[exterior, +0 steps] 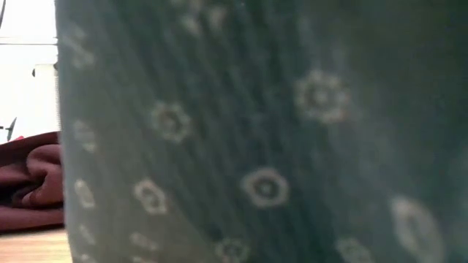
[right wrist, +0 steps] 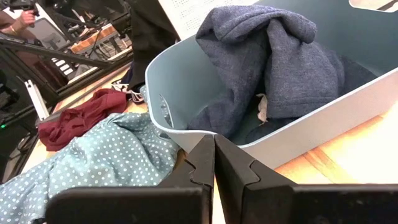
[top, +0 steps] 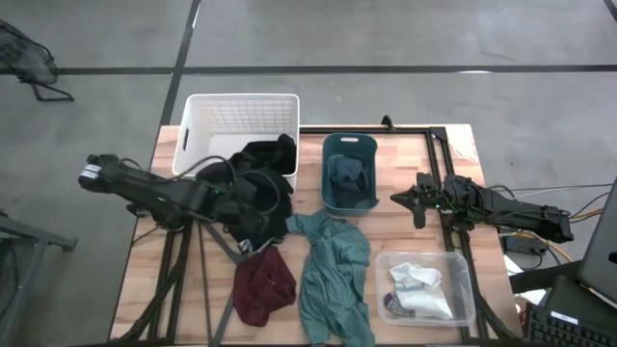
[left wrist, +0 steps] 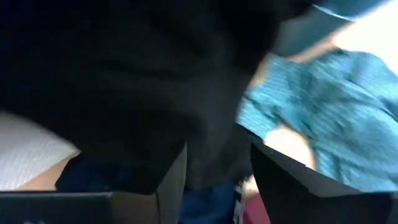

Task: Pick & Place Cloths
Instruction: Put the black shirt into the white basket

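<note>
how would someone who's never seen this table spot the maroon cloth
Start at the white slatted plastic bin at the table's far left corner, then come straight toward the near edge, past the large black fabric garment spilling out of it. The crumpled maroon cloth lies there on bare wood, just left of the teal green dotted cloth. It is the only dark red item and sits in no bin.

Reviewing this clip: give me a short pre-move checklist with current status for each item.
1. Left gripper open: ok, fingers apart in its wrist view.
2. Black cloth fully inside white bin: not ok, it drapes over the rim.
3. Right gripper shut and empty beside teal bin: ok.
4. Navy cloth in teal bin: ok.
5. Teal cloth and maroon cloth binned: not ok, both on table.
</note>
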### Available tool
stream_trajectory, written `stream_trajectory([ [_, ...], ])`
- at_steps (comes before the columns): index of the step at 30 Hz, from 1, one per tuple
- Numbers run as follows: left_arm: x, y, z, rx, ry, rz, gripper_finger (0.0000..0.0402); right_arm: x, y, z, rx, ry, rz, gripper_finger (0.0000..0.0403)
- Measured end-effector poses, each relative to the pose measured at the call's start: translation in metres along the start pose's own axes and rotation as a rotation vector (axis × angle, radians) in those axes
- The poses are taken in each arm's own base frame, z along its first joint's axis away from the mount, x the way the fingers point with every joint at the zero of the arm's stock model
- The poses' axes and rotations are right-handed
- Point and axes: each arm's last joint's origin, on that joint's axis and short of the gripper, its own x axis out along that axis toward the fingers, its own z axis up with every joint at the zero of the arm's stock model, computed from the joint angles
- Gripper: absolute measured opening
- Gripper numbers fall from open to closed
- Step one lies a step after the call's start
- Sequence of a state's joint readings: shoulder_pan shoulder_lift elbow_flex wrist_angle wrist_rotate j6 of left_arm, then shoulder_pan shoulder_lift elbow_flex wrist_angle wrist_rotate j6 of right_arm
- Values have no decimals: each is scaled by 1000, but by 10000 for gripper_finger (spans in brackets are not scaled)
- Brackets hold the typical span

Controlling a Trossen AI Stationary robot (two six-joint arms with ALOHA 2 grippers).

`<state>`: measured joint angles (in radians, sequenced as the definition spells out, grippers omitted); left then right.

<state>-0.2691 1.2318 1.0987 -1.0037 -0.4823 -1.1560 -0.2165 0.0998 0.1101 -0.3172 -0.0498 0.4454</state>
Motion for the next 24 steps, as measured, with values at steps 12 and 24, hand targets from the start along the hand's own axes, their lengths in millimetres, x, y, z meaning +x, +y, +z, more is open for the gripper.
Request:
stream_trajectory([
  [12, 50, 13, -18, -126, -163, 55, 256, 0, 0, 0, 0, 0, 0, 8],
  [24, 63, 27, -11, -204, -250, 77, 130, 0, 0, 0, 0, 0, 0, 8],
])
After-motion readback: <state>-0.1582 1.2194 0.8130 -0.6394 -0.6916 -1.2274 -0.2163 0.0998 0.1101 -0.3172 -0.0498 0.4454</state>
